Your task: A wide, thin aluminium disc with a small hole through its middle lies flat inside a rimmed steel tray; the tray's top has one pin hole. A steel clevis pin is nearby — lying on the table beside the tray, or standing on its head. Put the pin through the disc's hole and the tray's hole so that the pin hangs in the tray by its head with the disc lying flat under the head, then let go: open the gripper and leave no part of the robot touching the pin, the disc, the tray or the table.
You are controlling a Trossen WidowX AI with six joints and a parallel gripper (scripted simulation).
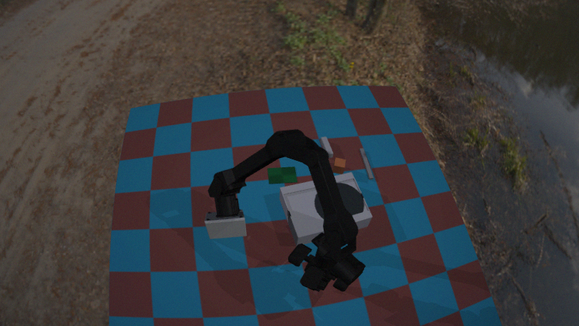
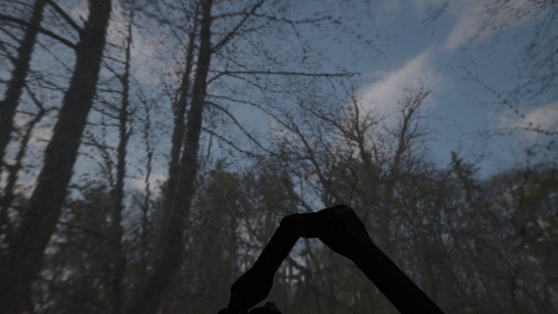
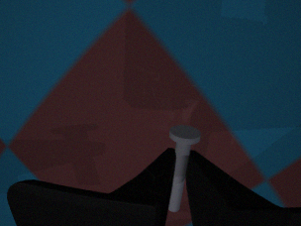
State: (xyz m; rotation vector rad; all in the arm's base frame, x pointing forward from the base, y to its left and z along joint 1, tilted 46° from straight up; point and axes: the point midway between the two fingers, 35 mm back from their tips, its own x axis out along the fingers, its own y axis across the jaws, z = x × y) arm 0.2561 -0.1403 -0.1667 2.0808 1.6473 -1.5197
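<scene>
1 green block [image 1: 282, 175], 1 orange block [image 1: 339, 163], 2 grey bars [image 1: 366, 163].

No text, label, brand, number or sign can be read in any of the three views
</scene>
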